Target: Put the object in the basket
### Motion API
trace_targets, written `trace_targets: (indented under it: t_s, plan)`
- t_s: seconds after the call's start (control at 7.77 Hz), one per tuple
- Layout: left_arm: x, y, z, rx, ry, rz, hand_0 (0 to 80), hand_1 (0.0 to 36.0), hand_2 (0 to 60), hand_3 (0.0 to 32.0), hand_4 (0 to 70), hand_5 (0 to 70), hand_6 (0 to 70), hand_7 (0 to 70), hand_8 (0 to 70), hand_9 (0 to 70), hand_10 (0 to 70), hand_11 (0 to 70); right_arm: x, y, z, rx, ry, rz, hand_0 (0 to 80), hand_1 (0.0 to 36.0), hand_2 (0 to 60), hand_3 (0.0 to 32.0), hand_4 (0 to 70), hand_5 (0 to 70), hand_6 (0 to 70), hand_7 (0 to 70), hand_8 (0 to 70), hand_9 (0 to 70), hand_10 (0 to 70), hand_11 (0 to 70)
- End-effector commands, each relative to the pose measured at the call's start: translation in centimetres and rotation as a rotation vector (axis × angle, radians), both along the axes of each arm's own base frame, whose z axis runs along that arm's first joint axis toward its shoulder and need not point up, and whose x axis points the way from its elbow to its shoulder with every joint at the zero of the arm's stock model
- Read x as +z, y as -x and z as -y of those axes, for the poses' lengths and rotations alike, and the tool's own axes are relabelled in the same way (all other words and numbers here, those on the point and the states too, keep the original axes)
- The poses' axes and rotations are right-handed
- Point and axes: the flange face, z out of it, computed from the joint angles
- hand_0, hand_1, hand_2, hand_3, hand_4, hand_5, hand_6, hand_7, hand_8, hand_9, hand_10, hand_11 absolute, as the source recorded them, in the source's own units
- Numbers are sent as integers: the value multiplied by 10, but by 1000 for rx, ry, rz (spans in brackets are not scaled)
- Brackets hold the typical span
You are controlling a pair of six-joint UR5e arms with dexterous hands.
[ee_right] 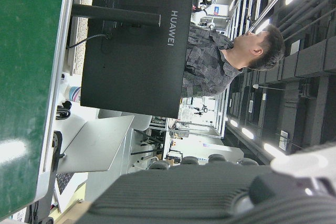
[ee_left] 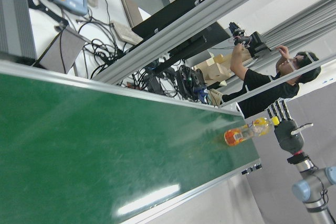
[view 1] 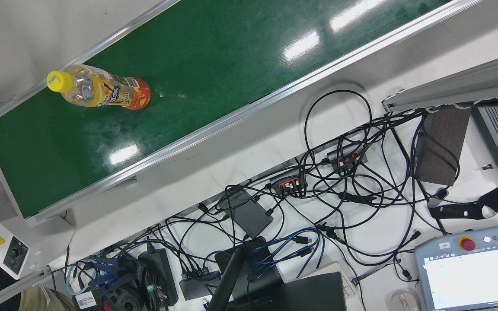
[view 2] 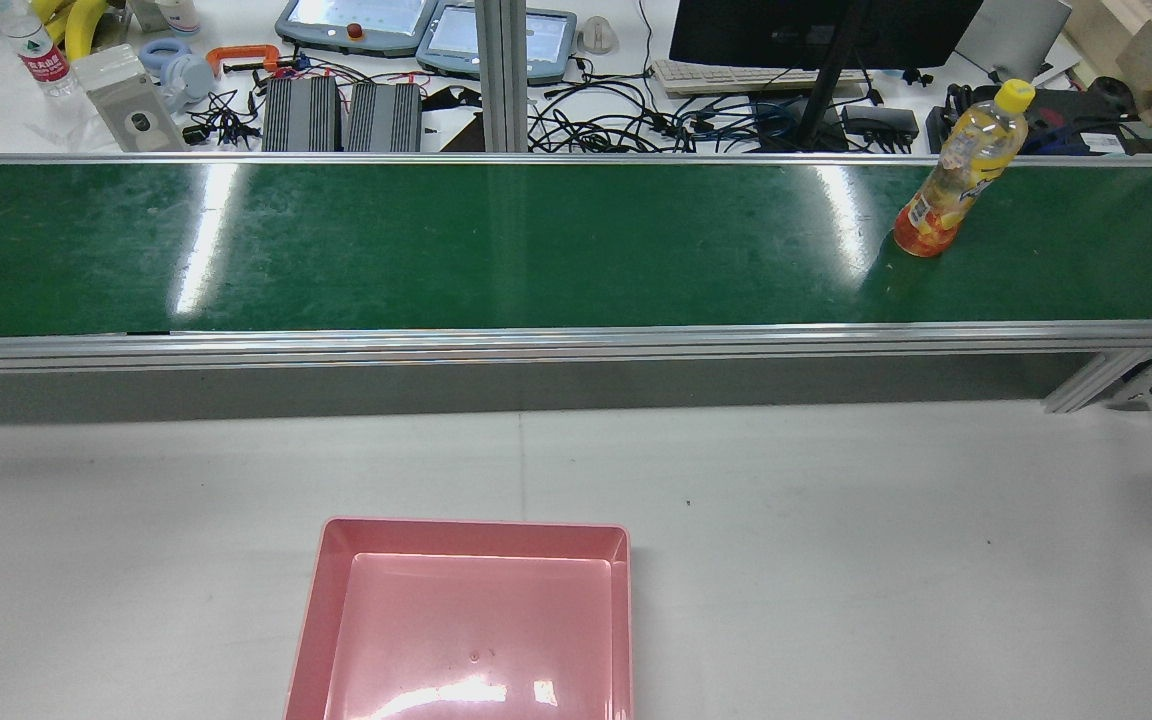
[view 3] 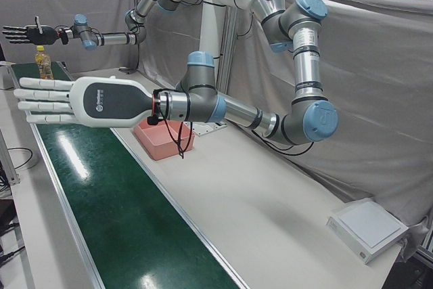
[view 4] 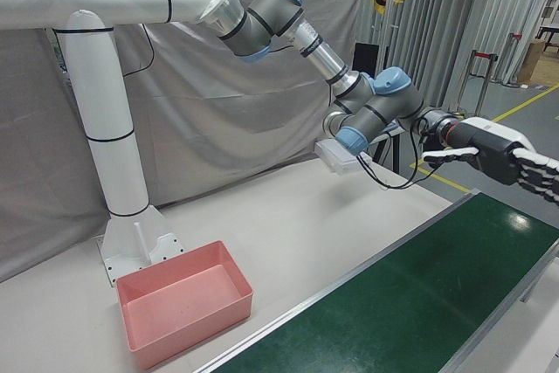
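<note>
While both flat-open hands (view 3: 47, 99) (view 3: 21, 33) hold nothing, bottle (view 2: 961, 170) looks light, slick, tippy; grab its labelled middle.

A yellow-capped orange-and-yellow bottle (view 2: 958, 170) stands on the green belt (view 2: 436, 250); the tray (view 2: 466, 620) is pink.

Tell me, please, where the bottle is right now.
In the rear view the bottle stands upright on the green conveyor belt near its right end, far from the pink basket.
</note>
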Motion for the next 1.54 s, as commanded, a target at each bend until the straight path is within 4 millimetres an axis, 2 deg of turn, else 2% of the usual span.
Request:
trace_targets:
  t_s: [0.0, 0.13, 0.26, 0.39, 0.51, 0.77, 0.9, 1.03, 1.16, 1.29, 1.42]
  plan:
    - [-76, 71, 10, -112, -45, -19, 393, 0, 0, 0, 11, 13, 16, 0, 0, 0, 21, 33, 0, 0, 0, 0, 0, 0, 0, 0, 0, 0, 0, 0, 0, 0, 0, 0, 0, 0]
    - [-67, 81, 7, -129, -35, -18, 387, 0, 0, 0, 7, 6, 12, 0, 0, 0, 16, 25, 0, 0, 0, 0, 0, 0, 0, 0, 0, 0, 0, 0, 0, 0, 0, 0, 0, 0]
    - [-49, 77, 10, -123, -12, -17, 387, 0, 0, 0, 6, 8, 12, 0, 0, 0, 19, 30, 0, 0, 0, 0, 0, 0, 0, 0, 0, 0, 0, 0, 0, 0, 0, 0, 0, 0]
    - [-35, 78, 23, -123, 4, -15, 394, 0, 0, 0, 4, 10, 13, 0, 0, 0, 27, 42, 0, 0, 0, 0, 0, 0, 0, 0, 0, 0, 0, 0, 0, 0, 0, 0, 0, 0]
    - [-26, 76, 31, -122, 20, -14, 406, 0, 0, 0, 10, 16, 16, 0, 0, 0, 34, 52, 0, 0, 0, 0, 0, 0, 0, 0, 0, 0, 0, 0, 0, 0, 0, 0, 0, 0]
    - [-17, 82, 33, -133, 31, -12, 430, 0, 0, 0, 16, 21, 18, 0, 0, 0, 35, 55, 0, 0, 0, 0, 0, 0, 0, 0, 0, 0, 0, 0, 0, 0, 0, 0, 0, 0]
    - [20, 87, 44, -168, 71, -14, 437, 0, 0, 0, 16, 21, 15, 0, 0, 0, 40, 63, 0, 0, 0, 0, 0, 0, 0, 0, 0, 0, 0, 0, 0, 0, 0, 0, 0, 0]
    - [47, 88, 50, -192, 100, -14, 438, 0, 0, 0, 16, 22, 15, 0, 0, 0, 42, 65, 0, 0, 0, 0, 0, 0, 0, 0, 0, 0, 0, 0, 0, 0, 0, 0, 0, 0]
    - [85, 84, 50, -231, 86, -191, 408, 0, 0, 0, 13, 26, 19, 0, 0, 0, 40, 61, 0, 0, 0, 0, 0, 0, 0, 0, 0, 0, 0, 0, 0, 0, 0, 0, 0, 0]
    - [113, 60, 55, -190, 87, -246, 429, 0, 0, 0, 13, 28, 11, 0, 0, 0, 28, 46, 0, 0, 0, 0, 0, 0, 0, 0, 0, 0, 0, 0, 0, 0, 0, 0, 0, 0]
    - [132, 58, 57, -185, 94, -252, 425, 0, 0, 0, 7, 20, 7, 0, 0, 0, 23, 37, 0, 0, 0, 0, 0, 0, 0, 0, 0, 0, 0, 0, 0, 0, 0, 0, 0, 0]
